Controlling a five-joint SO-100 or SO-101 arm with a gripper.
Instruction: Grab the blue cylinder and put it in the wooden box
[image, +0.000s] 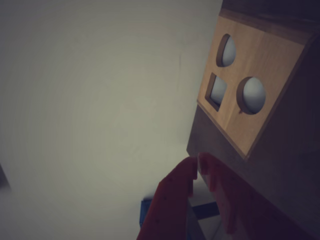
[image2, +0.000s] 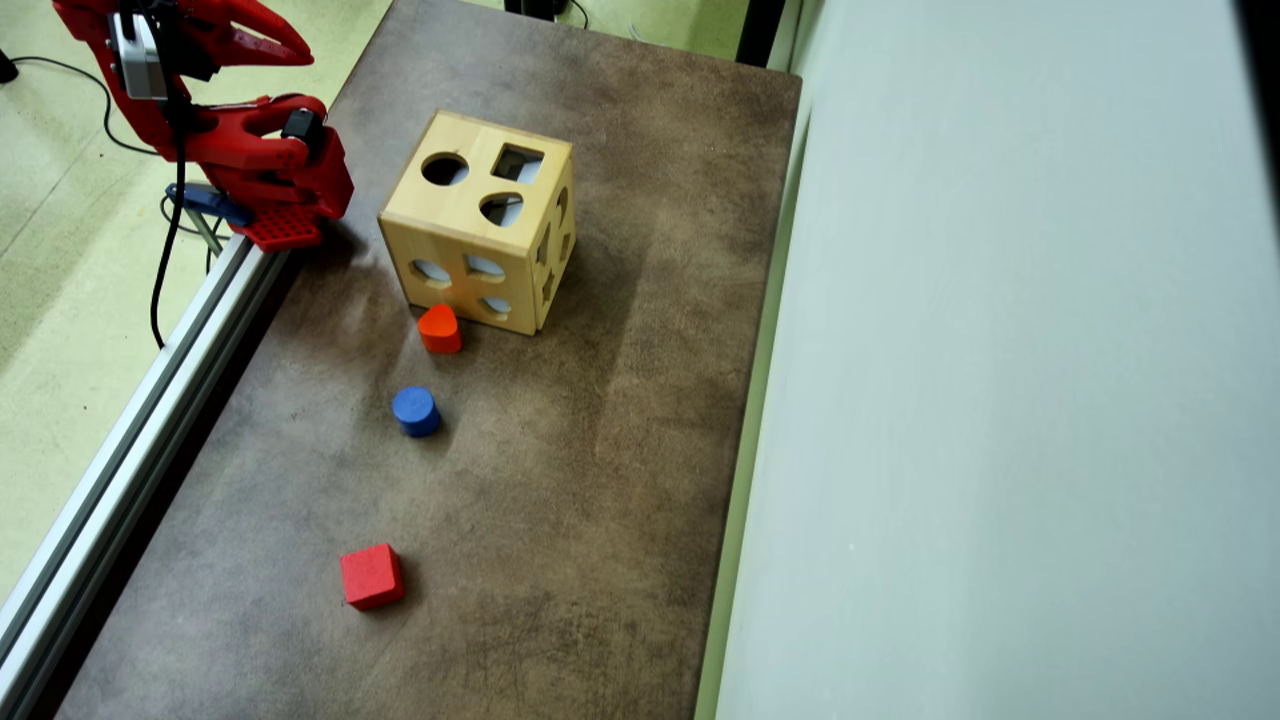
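Observation:
The blue cylinder (image2: 415, 410) stands upright on the brown table (image2: 620, 450), in front of the wooden box (image2: 440, 208) in the overhead view. The box stands near the table's far left and shows circle, square and heart cut-outs on top. My red gripper (image2: 300, 47) is folded back over the arm base at the top left, well away from the cylinder. In the wrist view the gripper (image: 198, 162) has its fingertips together and holds nothing. The box (image: 267, 55) is right beside and above it. The cylinder is out of the wrist view.
An orange-red heart block (image2: 439, 328) lies against the box's near face. A red cube (image2: 372, 576) lies nearer the table's front. An aluminium rail (image2: 150, 400) runs along the left edge, with a blue clamp (image2: 205, 200) at the arm base. A pale wall (image2: 1000, 400) borders the right.

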